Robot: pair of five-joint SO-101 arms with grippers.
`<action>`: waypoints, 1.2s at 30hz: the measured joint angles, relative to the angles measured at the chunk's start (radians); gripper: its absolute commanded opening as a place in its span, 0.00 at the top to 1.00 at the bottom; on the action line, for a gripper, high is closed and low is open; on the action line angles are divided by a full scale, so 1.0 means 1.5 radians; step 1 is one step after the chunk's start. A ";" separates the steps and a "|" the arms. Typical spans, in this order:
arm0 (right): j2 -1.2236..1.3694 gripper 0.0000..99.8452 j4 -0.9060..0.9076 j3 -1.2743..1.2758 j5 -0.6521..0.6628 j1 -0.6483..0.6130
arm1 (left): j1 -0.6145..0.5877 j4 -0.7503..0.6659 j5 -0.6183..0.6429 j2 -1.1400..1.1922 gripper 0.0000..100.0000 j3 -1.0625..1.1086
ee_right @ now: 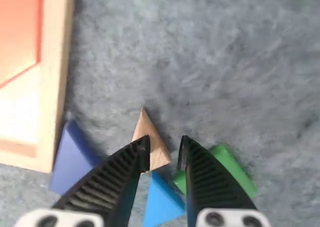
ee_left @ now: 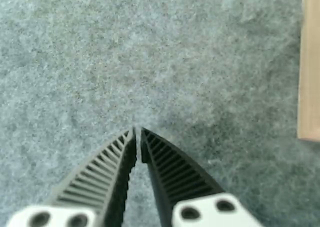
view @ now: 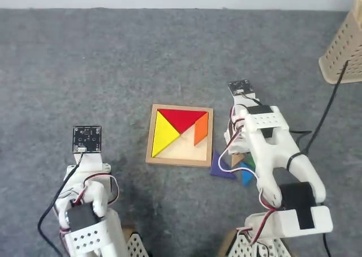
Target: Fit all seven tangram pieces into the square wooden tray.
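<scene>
Bench [view: 85, 64] is giving me a grey, carpet-like surface, so pieces are sitting low. Tray [view: 179, 162] is lying mid-bench. Red triangle [view: 182, 120] is filling its 12 o'clock side, yellow triangle [view: 164, 133] the 9 o'clock side, and orange piece [view: 201, 129] is lying along the 3 o'clock edge. The 6 o'clock part is showing bare wood.

Four loose pieces are clustering off the tray's 4 o'clock corner: dark blue triangle [ee_right: 72, 157] just beside the rim, green piece [ee_right: 230, 172], light blue triangle [ee_right: 160, 199], tan triangle [ee_right: 150, 137].

My right jaws are hanging partly open, straddling the tan one's wide end and holding nothing. I'm reading this as the pick, so I'm planning to:
- centre on it
- drop right to the surface
- close across flat edges, not a point
- avoid nudging the light blue neighbour

My left jaws are sitting all but closed, empty, at the tray's 8 o'clock.
</scene>
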 measured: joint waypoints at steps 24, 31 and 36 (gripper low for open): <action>0.010 0.84 -0.057 -0.038 0.000 -0.006 | 0.000 0.000 0.000 0.000 0.99 0.000; -0.124 0.83 -0.059 0.069 0.000 -0.025 | 0.000 0.000 0.000 0.000 0.99 0.000; -0.122 0.83 -0.076 0.085 0.000 -0.025 | 0.000 0.000 0.000 0.000 0.99 0.000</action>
